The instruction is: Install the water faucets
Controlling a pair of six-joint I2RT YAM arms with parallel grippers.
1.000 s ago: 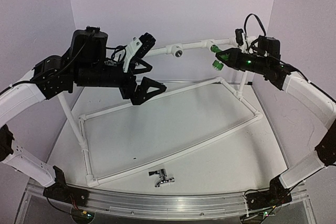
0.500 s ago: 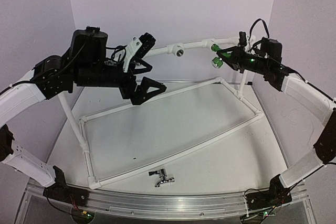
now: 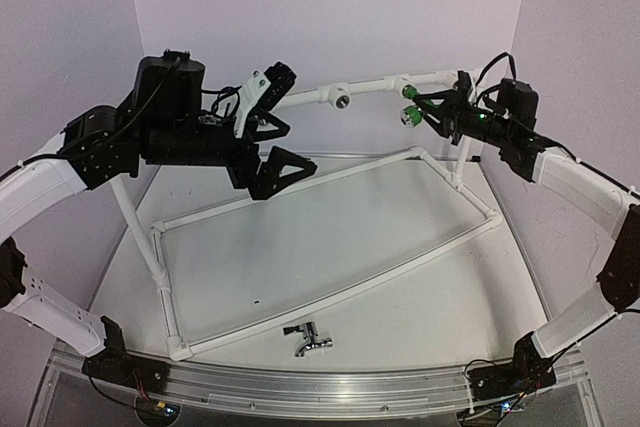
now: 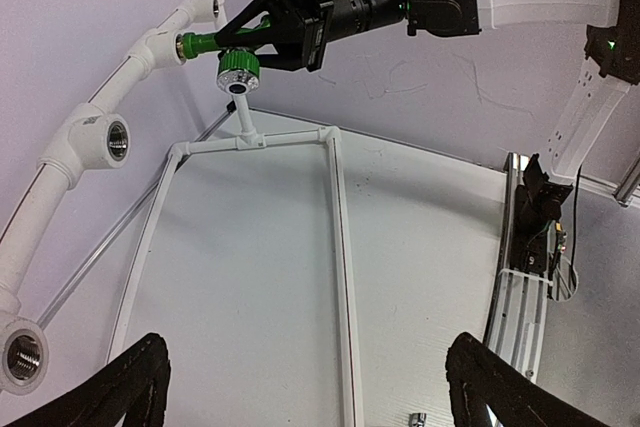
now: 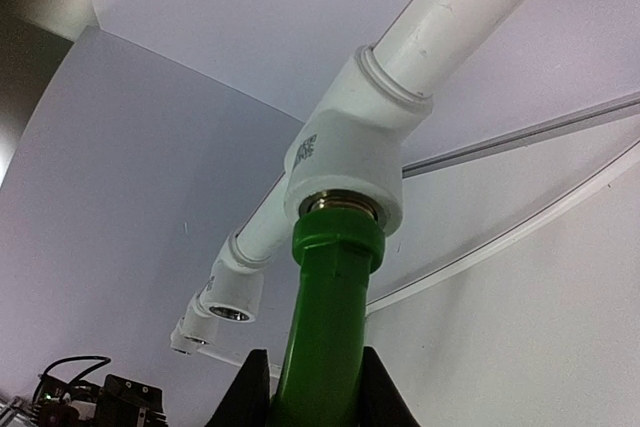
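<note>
The right gripper (image 5: 318,392) is closed on the body of the green faucet (image 5: 325,307). The faucet's end is set into the mouth of a white pipe socket (image 5: 345,162) on the raised rail. The left gripper (image 3: 279,147) is spread wide and empty. The chrome faucet (image 3: 308,338) is laid on the table (image 3: 400,287), near the front edge.

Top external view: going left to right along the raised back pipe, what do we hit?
left gripper, open, in front of the pipe → empty white pipe socket → green faucet, its end at the next socket → right gripper, shut on the green faucet
</note>
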